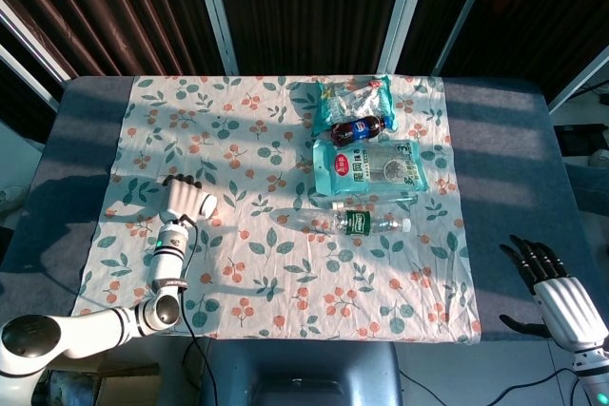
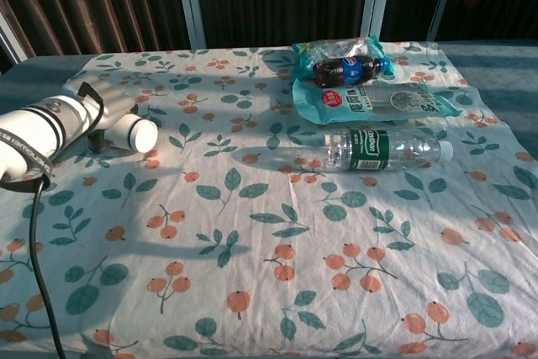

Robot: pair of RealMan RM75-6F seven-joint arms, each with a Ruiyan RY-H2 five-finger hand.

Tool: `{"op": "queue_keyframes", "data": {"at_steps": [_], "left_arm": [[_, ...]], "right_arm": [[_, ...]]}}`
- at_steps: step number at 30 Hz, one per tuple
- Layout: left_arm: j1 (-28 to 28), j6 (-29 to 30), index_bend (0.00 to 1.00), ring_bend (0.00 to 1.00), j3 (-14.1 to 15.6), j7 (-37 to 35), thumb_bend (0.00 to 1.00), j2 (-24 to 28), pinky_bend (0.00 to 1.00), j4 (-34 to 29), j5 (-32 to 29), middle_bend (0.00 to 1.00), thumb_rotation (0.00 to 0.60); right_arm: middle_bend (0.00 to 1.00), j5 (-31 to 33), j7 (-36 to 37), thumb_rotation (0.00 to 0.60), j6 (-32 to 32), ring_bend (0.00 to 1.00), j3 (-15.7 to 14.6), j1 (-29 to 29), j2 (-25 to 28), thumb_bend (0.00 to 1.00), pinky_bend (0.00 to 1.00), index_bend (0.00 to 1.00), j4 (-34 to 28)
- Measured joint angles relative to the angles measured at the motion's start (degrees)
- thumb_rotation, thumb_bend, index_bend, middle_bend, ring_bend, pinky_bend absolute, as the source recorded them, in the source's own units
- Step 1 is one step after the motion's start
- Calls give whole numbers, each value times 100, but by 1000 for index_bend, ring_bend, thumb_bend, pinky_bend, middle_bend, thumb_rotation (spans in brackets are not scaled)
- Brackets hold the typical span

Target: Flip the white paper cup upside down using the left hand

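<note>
The white paper cup [image 2: 139,133] lies tipped on its side at the left of the floral tablecloth [image 2: 277,241], its round end facing right. My left hand [image 2: 102,110] grips it from the left, fingers wrapped over the top, pale back of the hand showing. In the head view the left hand [image 1: 185,201] sits at the cloth's left side and hides most of the cup. My right hand [image 1: 550,278] hovers off the cloth by the table's near right corner, fingers spread and holding nothing.
A clear water bottle [image 2: 387,147] lies on its side at centre right. Behind it are a teal snack bag [image 2: 382,98], a small cola bottle [image 2: 349,70] and a second snack bag [image 1: 352,97]. A black cable [image 2: 38,275] trails from my left forearm.
</note>
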Motion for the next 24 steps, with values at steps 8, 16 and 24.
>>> {"op": "queue_keyframes", "data": {"at_steps": [8, 16, 24], "left_arm": [[139, -63, 274, 214, -230, -629, 401, 693, 341, -779, 31, 192, 600], [324, -472, 274, 215, -446, -1541, 399, 1195, 341, -1202, -41, 194, 600], [529, -1182, 275, 206, -629, -2713, 398, 1400, 339, -1207, -190, 193, 600]], "right_arm": [[0, 16, -16, 600, -23, 0, 4, 9, -1, 58, 184, 0, -12], [0, 32, -44, 600, -72, 0, 2, 28, 7, 57, 184, 0, -38], [0, 59, -64, 600, -134, 0, 8, 55, 16, 58, 184, 0, -57]]}}
